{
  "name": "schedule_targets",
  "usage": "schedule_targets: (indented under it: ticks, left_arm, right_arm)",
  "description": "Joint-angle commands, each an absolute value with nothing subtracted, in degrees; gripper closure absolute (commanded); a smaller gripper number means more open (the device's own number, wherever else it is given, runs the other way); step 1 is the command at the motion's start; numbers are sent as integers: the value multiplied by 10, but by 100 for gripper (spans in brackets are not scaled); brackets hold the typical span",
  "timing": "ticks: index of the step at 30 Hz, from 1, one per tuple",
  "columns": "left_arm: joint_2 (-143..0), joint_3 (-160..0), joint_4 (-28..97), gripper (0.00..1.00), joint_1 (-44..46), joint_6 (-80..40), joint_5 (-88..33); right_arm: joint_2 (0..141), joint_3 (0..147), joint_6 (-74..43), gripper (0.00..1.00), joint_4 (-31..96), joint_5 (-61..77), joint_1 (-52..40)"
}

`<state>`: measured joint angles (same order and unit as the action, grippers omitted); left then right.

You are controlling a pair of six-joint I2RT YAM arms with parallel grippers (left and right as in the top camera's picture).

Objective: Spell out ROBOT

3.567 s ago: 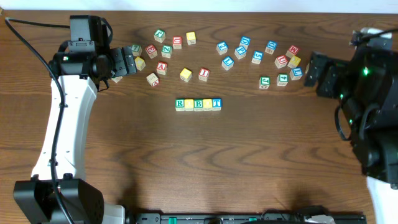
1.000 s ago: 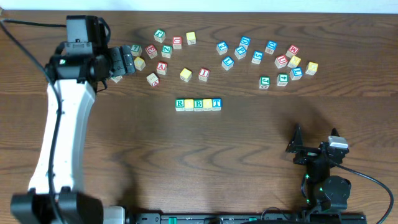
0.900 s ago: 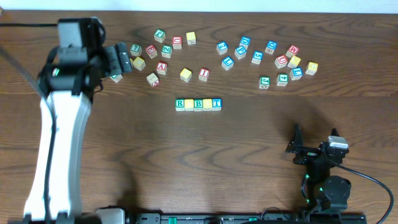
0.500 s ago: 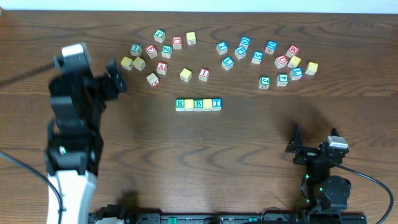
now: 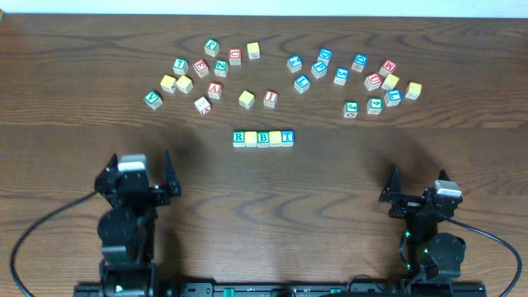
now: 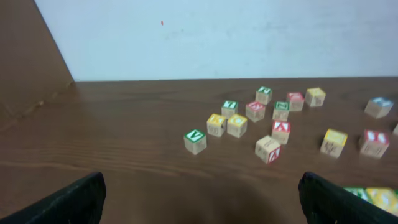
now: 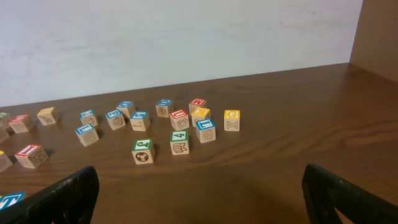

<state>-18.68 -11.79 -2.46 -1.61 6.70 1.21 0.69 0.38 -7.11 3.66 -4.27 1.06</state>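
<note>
Letter cubes point(image 5: 263, 138), wooden, square, rowed; left end effector point(image 6: 199, 194), right end effector point(image 7: 199, 186) wide.

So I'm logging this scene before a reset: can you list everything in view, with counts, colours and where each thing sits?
row of blocks: 5, green, yellow and blue faces, side by side at the table's middle.
left loose blocks: 13, mostly green, red and yellow, scattered on the far side, left of centre.
right loose blocks: 13, mostly blue, some red, green and yellow, scattered on the far side, right of centre.
table: 1, dark brown wood, under everything.
wall: 1, white, behind the far edge.
left end effector: 1, black, open and empty, near edge, left.
right end effector: 1, black, open and empty, near edge, right.
</note>
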Motion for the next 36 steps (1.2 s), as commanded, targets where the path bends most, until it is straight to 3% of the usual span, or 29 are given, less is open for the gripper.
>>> schedule_targets:
  ticks: [1, 10, 16, 36]
  left_arm:
    - [-122, -73, -29, 3, -17, 117, 7]
    - [-45, -6, -28, 3, -17, 120, 22]
    - [0, -2, 41, 2, -17, 120, 22]
    - [-3, -2, 40, 3, -17, 118, 21]
  right_arm:
    - [3, 3, -66, 1, 39, -41, 14]
    - [3, 3, -66, 1, 39, -41, 14]
    - [3, 3, -66, 1, 39, -41, 14]
    - [3, 3, -66, 1, 39, -41, 14]
